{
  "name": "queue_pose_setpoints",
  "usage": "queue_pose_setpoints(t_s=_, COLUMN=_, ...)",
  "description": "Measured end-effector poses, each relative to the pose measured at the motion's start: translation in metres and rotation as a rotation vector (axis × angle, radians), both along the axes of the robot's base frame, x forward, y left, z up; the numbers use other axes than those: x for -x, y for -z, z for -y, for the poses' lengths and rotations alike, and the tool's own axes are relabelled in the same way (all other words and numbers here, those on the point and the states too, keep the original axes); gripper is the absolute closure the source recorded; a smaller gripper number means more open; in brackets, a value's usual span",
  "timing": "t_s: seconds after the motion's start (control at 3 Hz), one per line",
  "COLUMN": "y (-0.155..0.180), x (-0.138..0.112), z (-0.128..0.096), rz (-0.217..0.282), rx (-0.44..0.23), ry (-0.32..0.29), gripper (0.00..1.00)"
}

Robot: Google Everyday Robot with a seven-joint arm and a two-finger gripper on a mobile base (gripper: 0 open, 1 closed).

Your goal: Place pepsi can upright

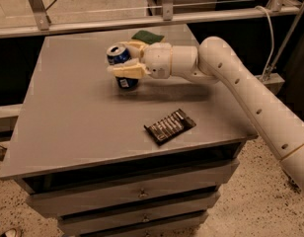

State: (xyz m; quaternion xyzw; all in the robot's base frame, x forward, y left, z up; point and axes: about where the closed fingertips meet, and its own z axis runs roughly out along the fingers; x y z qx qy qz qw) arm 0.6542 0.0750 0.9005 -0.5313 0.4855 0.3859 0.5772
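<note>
The pepsi can (125,81) is dark blue with a silver top and a white label patch. It stands nearly upright at the back middle of the grey table (68,122), its base at or just above the surface. My gripper (118,59) is opening around the can's upper body. One cream finger (126,71) lies across the front of the can and the other is behind it. The white arm (241,83) reaches in from the right.
A flat black ridged packet (170,126) lies near the table's front right. A green sponge (147,35) lies at the back edge behind the gripper. A metal rail (93,26) runs behind the table, and drawers (137,194) are below the tabletop.
</note>
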Motion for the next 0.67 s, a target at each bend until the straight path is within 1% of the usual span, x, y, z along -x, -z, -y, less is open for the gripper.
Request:
queue_pose_setpoints(t_s=0.33, y=0.005, x=0.009, z=0.024, rz=-0.020, rx=0.040, ry=0.038, gripper=0.00)
queue_pose_setpoints(t_s=0.67, y=0.003, x=0.014, z=0.043, rz=-0.028, rx=0.082, ry=0.069, gripper=0.00)
